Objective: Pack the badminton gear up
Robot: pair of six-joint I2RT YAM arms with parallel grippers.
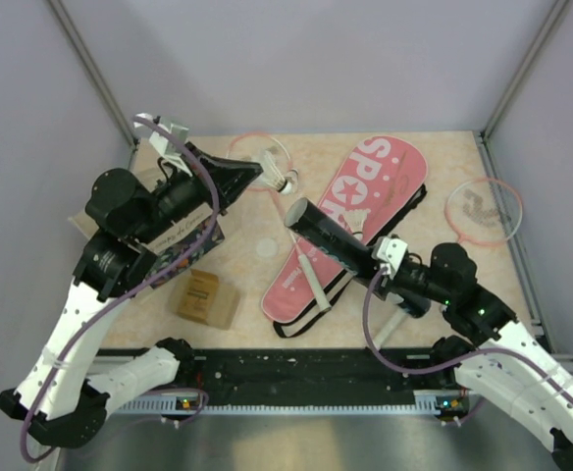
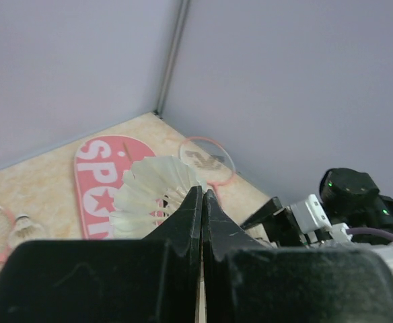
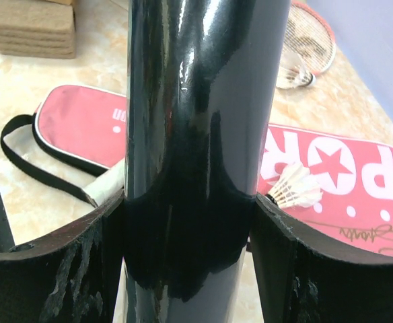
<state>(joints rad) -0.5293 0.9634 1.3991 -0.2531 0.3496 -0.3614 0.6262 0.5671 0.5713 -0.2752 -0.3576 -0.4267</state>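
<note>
Glossy black cylindrical tube [image 3: 196, 101]; feathery white shuttlecock [image 3: 294, 185] on pink cover [image 3: 358, 182].

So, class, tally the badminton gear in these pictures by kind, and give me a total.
rackets: 2
shuttlecocks: 3 (one at the left end effector tips, one by a racket, one on the cover)
tube: 1
cover: 1
Total: 7

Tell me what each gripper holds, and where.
Right gripper: glossy black tube, around its body. Left gripper: white feather shuttlecock, apparently pinched by its feathers.
</note>
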